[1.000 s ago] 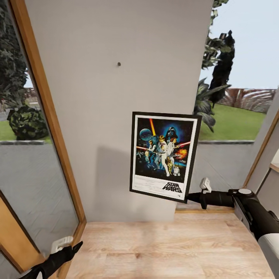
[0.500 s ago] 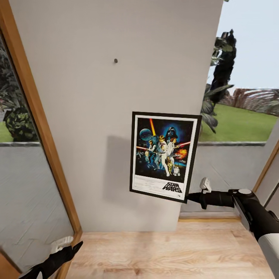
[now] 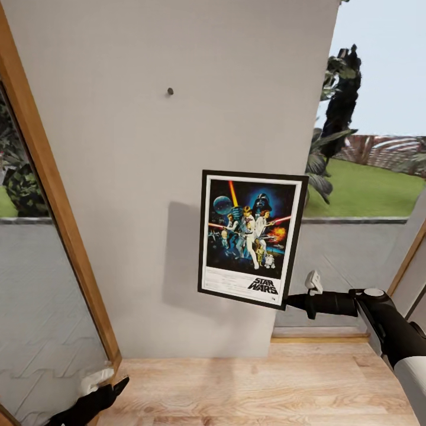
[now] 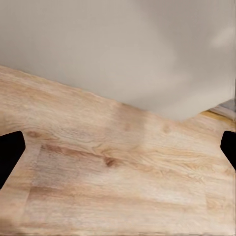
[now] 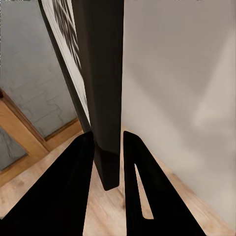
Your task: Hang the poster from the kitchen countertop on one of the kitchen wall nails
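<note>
Starting at the left: the wooden door frame [image 3: 53, 195] has slid further toward the edge of the head view than it sat a second ago, and the grey wall [image 3: 177, 177] takes up more of the picture. The poster and right arm sit in the same spot in the picture, so I'd read that as the robot rolling or turning, not the things moving.

Down low on that side, the left claw [image 3: 103, 387] hangs near the wooden floor [image 3: 266, 384]. In the left wrist view its fingertips [image 4: 11, 152] stand wide apart with bare floor between them, so it's open and holding nothing.

Next over, the wall nail [image 3: 170, 92] is a dark speck high on the wall. It has drifted a bit left and up in the picture over the last second.

Then the poster [image 3: 251, 236], held upright in the air just in front of the wall, throwing a shadow on it. It's below the nail and off to its right, well apart from it.

Far right, the right claw [image 3: 291, 303] pinches the poster's lower right corner; the right wrist view shows the frame edge [image 5: 105, 98] clamped between the two fingers.

So the approach looks basically done. My guess is what's left is lifting the poster up and across to the left so its top reaches the nail.
</note>
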Available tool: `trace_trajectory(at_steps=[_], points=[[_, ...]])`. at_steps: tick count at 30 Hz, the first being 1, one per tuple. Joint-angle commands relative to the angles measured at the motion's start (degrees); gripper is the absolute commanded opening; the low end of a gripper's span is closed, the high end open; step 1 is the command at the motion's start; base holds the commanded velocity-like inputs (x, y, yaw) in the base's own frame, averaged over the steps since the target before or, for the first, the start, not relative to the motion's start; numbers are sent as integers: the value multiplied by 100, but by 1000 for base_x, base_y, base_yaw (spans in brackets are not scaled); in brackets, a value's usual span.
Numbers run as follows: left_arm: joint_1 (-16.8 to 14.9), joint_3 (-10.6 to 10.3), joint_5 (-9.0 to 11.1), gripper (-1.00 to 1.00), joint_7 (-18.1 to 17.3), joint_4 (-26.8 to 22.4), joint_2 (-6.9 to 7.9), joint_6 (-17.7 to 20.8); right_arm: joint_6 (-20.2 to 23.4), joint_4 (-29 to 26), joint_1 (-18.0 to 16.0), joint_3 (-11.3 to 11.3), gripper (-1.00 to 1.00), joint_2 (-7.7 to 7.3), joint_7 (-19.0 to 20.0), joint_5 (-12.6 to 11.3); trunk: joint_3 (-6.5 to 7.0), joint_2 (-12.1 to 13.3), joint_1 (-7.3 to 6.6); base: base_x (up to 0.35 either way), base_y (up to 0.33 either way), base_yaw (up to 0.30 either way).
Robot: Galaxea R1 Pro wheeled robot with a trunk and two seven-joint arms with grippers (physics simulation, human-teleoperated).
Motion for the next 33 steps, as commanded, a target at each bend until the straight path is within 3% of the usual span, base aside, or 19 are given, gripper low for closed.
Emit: trace_trajectory(at_steps=[1,2,5,7,16,24,27,28,33], points=[[-7,50,-50,100,-43,91,-3,-16,73,-7,-4,-17,-100,4,41,18,-9,-11,3,0,0,0],[-7,48,-71,100,-37,633,-2,-590,103,-47,-4,-14,-100,4,45,-8,-9,-11,3,0,0,0],[-7,49,-77,100,-24,990,1,-885,335,-289,-4,-15,-100,6,46,-14,-9,-11,3,0,0,0],[-7,50,-79,100,-6,1197,6,-1013,746,-710,-4,-12,-100,35,46,-16,-9,-11,3,0,0,0],[-7,50,-80,100,47,1652,41,-1123,1917,-1990,-10,11,-100,185,47,-17,-9,-11,3,0,0,0],[-7,55,-88,100,82,1759,166,-1133,2644,-2423,-195,16,-100,403,47,-22,-9,-11,3,0,0,0],[-7,53,-89,100,85,1985,196,-1292,3230,-2458,-928,436,-100,660,52,-19,-9,-11,3,0,0,0],[-6,51,-89,100,85,2059,201,-1367,3429,-2458,-1256,673,-100,744,51,-18,-9,-11,3,0,0,0],[-5,50,-89,100,86,2163,206,-1443,3976,-2415,-2213,977,-100,1126,59,1,-9,-11,3,0,0,0]])
